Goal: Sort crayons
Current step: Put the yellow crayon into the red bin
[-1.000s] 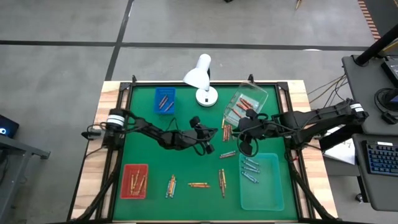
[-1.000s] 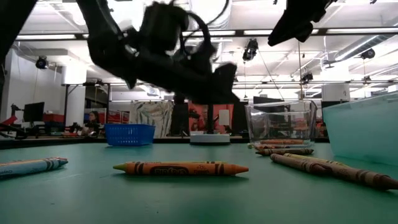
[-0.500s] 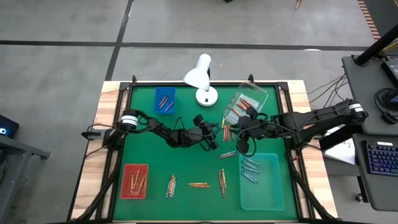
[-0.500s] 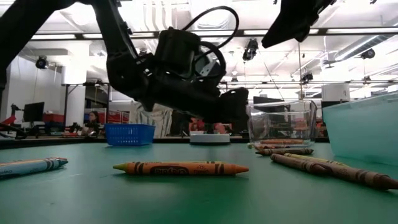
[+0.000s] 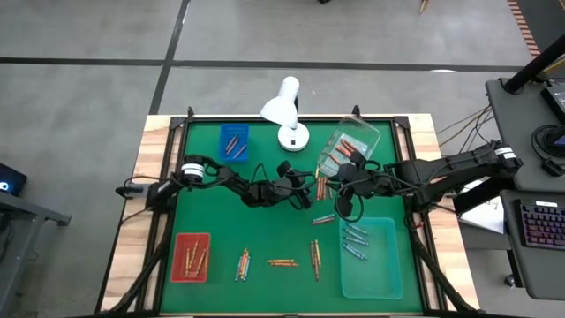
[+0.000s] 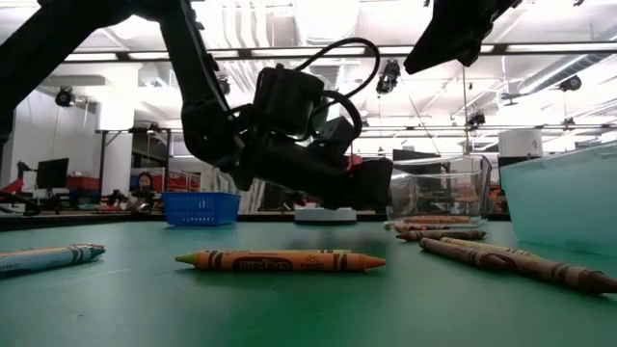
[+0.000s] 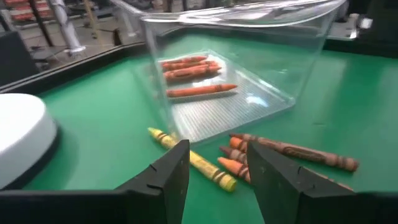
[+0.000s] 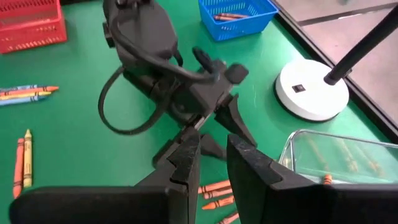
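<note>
A small heap of crayons [image 5: 320, 185] lies on the green mat beside the clear tray [image 5: 350, 150]; the left wrist view shows a yellow one [image 7: 194, 159], orange ones [image 7: 232, 165] and a brown one [image 7: 297, 150]. My left gripper [image 5: 305, 191] is open and empty, low over the mat just short of this heap; it also shows in the low view [image 6: 372, 183]. My right gripper [image 5: 341, 187] is nearly closed, higher up on the heap's other side, and faces the left gripper [image 8: 208, 93].
The clear tray holds orange crayons [image 7: 189, 70]. A blue basket [image 5: 234, 141] and a white lamp [image 5: 288, 110] stand at the far side. A red basket [image 5: 192, 257] and a pale tray [image 5: 372, 258] with blue crayons stand near the front. Loose crayons [image 5: 282, 262] lie between them.
My left gripper has gone toward the table's right edge and down, closing on the crayon heap beside the clear tray. Its fingers have opened.
</note>
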Motion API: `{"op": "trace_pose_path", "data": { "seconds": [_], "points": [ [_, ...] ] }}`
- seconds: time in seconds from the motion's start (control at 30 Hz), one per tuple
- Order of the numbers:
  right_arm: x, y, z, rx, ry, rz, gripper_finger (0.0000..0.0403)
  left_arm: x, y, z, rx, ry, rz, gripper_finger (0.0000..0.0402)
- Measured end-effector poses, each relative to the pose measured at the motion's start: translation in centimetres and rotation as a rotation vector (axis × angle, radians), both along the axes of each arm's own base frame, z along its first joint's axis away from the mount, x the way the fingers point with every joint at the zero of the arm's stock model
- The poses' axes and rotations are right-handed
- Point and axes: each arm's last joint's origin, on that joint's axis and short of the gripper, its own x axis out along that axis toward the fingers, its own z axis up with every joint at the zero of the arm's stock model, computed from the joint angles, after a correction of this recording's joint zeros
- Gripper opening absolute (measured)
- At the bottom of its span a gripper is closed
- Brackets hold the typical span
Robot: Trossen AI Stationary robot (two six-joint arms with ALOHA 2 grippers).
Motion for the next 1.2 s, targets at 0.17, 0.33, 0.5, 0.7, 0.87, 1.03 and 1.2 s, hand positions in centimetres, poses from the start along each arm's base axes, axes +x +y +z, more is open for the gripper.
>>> {"op": "trace_pose_path", "data": {
  "seconds": [0.17, 0.33, 0.5, 0.7, 0.87, 1.03, 1.2],
  "points": [
    [0.0, 0.0, 0.0, -0.002, -0.007, -0.006, 0.0068, 0.6, 0.3, -0.1, -0.005, 0.020, -0.007, 0.0144],
    [0.0, 0.0, 0.0, 0.003, -0.007, -0.010, 0.0068, 1.1, 1.0, -0.1, -0.007, 0.064, 0.007, 0.0144],
    [0.0, 0.0, -0.1, 0.003, -0.006, -0.012, 0.0068, 1.2, 1.7, -0.1, -0.011, 0.081, 0.025, 0.0144],
    [0.0, 0.0, -0.1, 0.003, -0.006, -0.012, 0.0068, 1.1, 2.0, -0.2, -0.020, 0.084, 0.017, 0.0144],
    [0.0, 0.0, -0.1, 0.013, -0.009, -0.020, 0.0068, 1.1, 1.8, -0.2, -0.031, 0.087, -0.022, 0.0144],
    [0.0, 0.0, -0.1, 0.029, -0.015, -0.033, 0.0068, 1.2, 2.0, -0.1, -0.027, 0.087, -0.018, 0.0144],
    [0.0, 0.0, -0.1, 0.033, -0.018, -0.038, 0.0068, 1.0, 2.5, -0.6, -0.030, 0.136, -0.008, 0.0144]
  ]
}}
